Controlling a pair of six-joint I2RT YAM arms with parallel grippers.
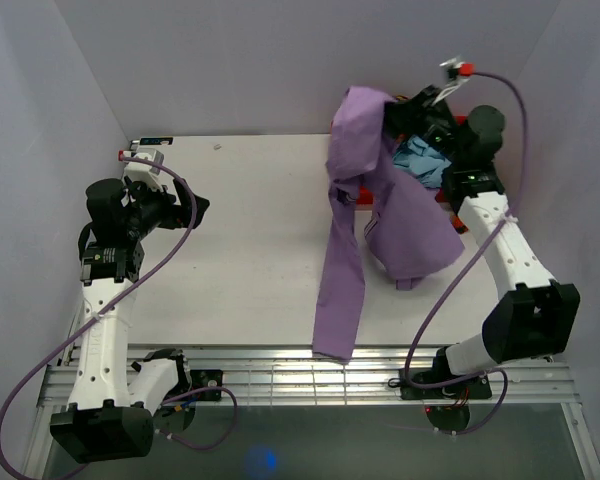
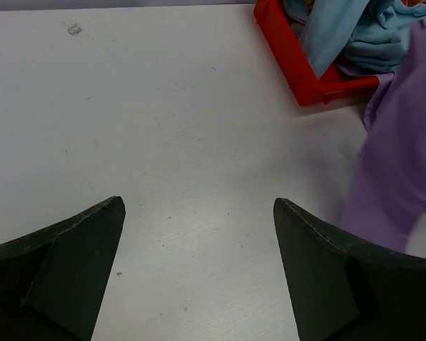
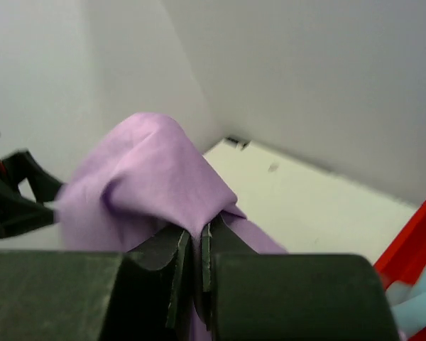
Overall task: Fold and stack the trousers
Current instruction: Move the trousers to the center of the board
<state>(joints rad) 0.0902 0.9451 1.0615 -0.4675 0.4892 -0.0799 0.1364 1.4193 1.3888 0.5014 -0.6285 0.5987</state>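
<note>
The white table [image 1: 250,250] bears a red bin [image 2: 291,60] at far right and part of the trousers [image 1: 340,290].

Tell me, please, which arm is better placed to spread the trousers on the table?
Probably right. The right gripper is shut on the trousers, holding them lifted, one leg hanging down to the table. The left gripper is open, empty, over bare table apart from them.

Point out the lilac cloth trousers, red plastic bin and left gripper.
lilac cloth trousers [image 1: 340,280], top external view, hanging leg.
red plastic bin [image 2: 285,51], left wrist view, side wall.
left gripper [image 2: 197,204], left wrist view, midway between fingertips.
</note>
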